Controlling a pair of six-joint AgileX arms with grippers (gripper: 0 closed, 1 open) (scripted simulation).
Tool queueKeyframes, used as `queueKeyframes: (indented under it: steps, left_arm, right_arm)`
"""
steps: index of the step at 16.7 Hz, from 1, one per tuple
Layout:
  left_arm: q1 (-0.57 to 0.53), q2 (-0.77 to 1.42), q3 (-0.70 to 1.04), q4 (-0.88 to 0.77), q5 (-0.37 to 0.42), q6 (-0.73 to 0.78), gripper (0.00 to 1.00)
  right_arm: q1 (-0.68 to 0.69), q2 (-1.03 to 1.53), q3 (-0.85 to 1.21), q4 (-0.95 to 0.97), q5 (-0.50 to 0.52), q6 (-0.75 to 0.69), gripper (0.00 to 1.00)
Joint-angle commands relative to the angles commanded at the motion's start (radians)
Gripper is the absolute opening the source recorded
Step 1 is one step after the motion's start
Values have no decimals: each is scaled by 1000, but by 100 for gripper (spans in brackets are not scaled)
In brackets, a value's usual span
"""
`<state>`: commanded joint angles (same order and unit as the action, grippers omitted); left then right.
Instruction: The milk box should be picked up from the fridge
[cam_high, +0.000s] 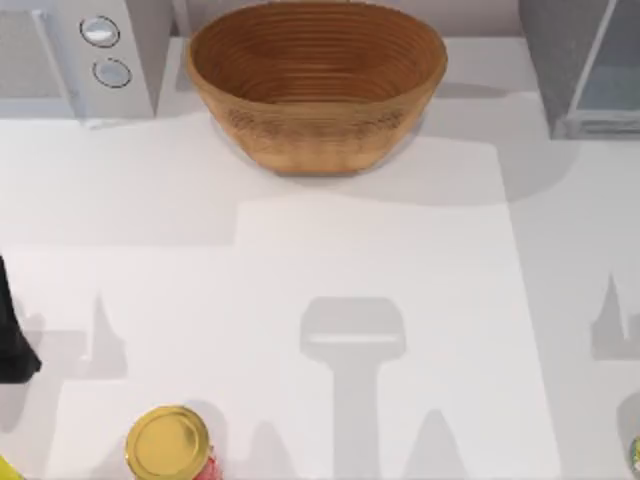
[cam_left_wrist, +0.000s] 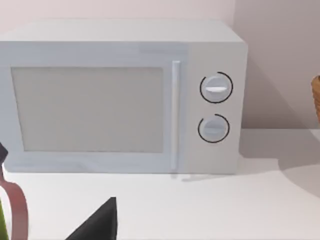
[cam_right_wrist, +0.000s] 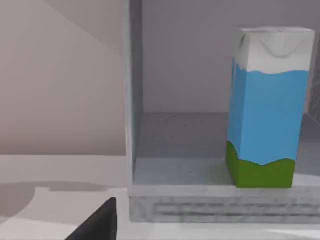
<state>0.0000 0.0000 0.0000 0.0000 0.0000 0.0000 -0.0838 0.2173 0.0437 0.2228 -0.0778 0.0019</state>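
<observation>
The milk box (cam_right_wrist: 265, 107) stands upright on the floor of the open fridge (cam_right_wrist: 170, 170). It has a white top, blue sides and a green base. A dark part of my right gripper (cam_right_wrist: 97, 222) shows low in the right wrist view, in front of the fridge's sill and apart from the carton. From above, the fridge (cam_high: 560, 60) is at the table's back right, with its grey side wall in view. My left arm (cam_high: 15, 335) is parked at the table's left edge, and a dark part of its gripper (cam_left_wrist: 97, 222) faces the microwave.
A light-grey microwave (cam_high: 90, 55) with two round knobs is at the back left. A brown woven basket (cam_high: 315, 85) sits at the back middle. A gold-lidded red jar (cam_high: 168, 445) stands at the front left. A small object (cam_high: 634, 455) peeks in at the front right edge.
</observation>
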Motion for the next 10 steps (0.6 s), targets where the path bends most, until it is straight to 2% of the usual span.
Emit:
queueKeyframes:
  steps: [4,10]
  left_arm:
    - [0,0,0,0,0,0,100]
    - [0,0,0,0,0,0,100]
  right_arm:
    - [-107,349,33,323,-99,6,100]
    - [-281,1009,62,853,-265,18,100]
